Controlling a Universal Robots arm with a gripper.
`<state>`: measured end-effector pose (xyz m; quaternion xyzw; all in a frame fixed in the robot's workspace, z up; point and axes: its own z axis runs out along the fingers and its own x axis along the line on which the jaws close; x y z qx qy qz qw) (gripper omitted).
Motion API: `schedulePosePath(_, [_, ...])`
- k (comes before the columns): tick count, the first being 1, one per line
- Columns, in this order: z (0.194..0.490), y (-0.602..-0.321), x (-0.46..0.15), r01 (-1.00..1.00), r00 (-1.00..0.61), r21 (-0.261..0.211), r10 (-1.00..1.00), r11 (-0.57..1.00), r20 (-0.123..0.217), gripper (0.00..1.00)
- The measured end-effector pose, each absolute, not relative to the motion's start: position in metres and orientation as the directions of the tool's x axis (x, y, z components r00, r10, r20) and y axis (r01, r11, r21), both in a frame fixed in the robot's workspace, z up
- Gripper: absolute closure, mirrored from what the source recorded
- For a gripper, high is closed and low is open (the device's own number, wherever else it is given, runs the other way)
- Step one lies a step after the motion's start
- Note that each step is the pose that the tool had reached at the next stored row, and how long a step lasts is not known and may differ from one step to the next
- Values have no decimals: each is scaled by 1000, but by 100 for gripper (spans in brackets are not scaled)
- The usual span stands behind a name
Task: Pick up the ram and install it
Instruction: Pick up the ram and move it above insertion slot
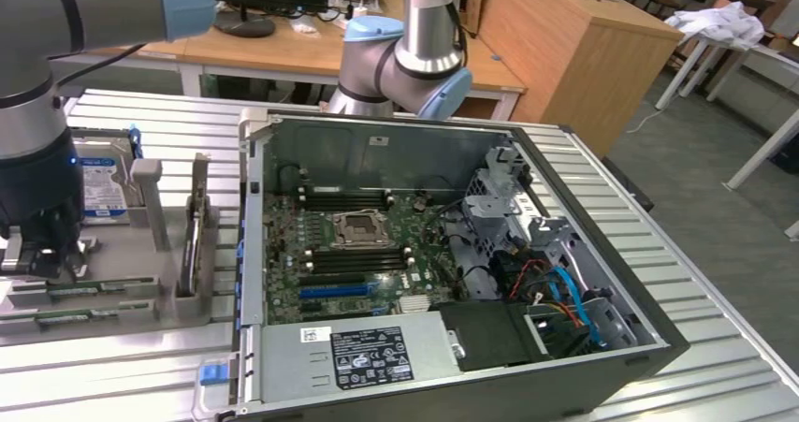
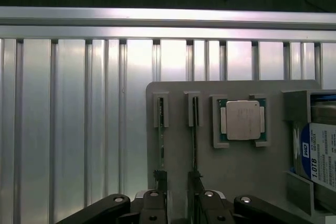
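With its fingers (image 2: 160, 179) parted and nothing between them, the tool (image 2: 178, 181) hangs low over the grey parts tray (image 2: 236, 171) on the worktop (image 2: 68, 119), where the ram (image 2: 161, 142) stands on edge in its holder, not yet lifted or carried to the open computer case (image 1: 374, 146) beside the tray.

exterior: high, wide, over case (image 1: 374, 146) | wrist: close, straight down past tool (image 2: 177, 176) | shared: parts tray (image 1: 119, 277) (image 2: 247, 171)
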<state>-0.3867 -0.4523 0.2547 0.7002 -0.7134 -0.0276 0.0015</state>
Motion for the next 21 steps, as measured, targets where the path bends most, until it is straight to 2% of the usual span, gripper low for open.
schedulePosePath(21, [251,-461,-387,-999,-19,41,-999,18,-37,70])
